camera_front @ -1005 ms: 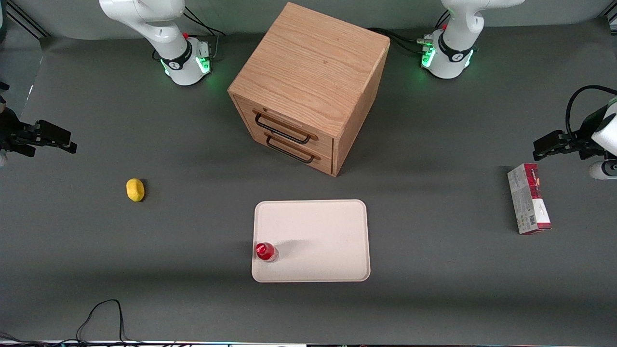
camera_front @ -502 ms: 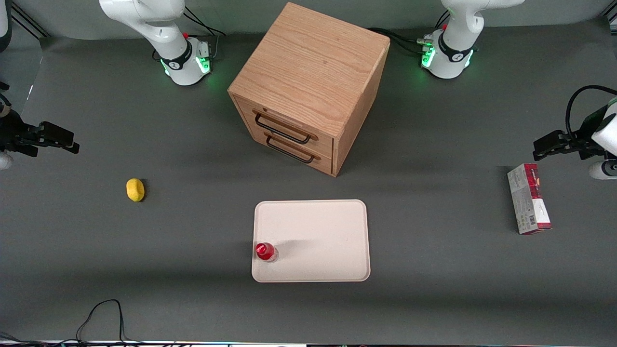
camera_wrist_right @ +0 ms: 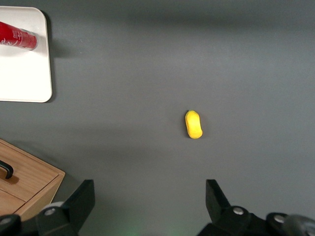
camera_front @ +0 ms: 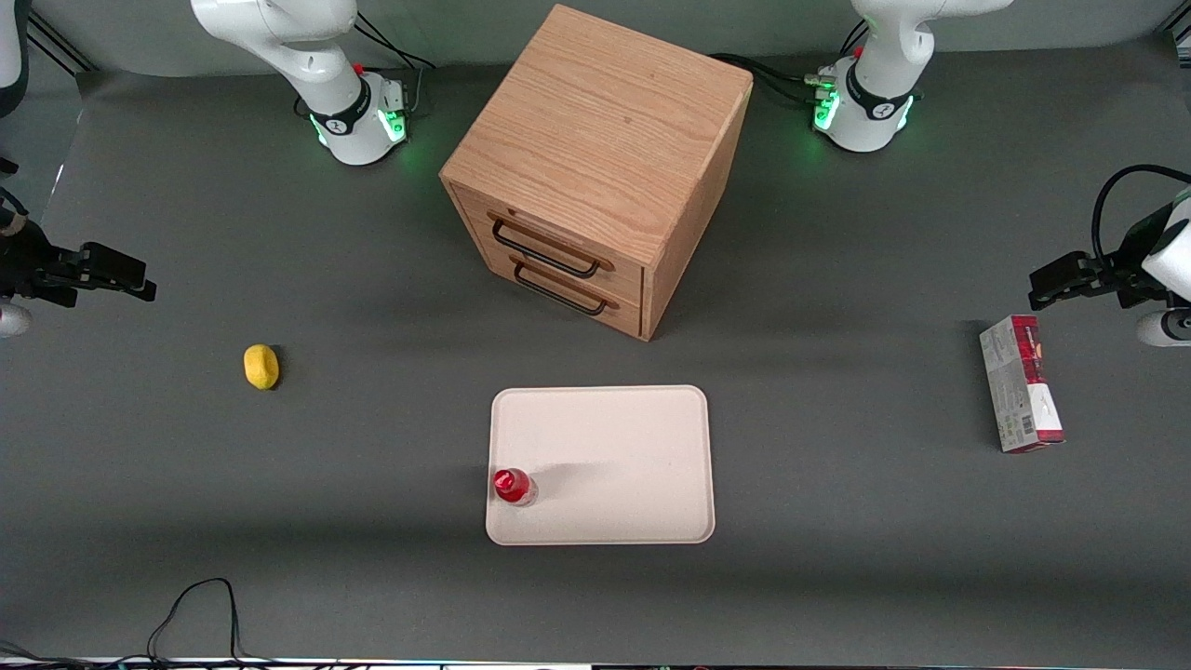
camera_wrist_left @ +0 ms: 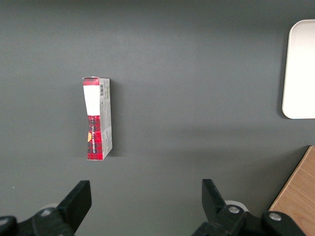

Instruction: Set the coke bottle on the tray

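Right wrist view shows the gripper (camera_wrist_right: 150,206) spread wide and empty (high over the bare table, at the working arm's end), well apart from the coke bottle (camera_front: 513,486), which stands upright on the tray (camera_front: 633,447) near its corner.

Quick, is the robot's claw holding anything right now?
Gripper: open and holding nothing, up over the table at the working arm's end. The coke bottle stands on the tray.

High frontal overview; two downward wrist views
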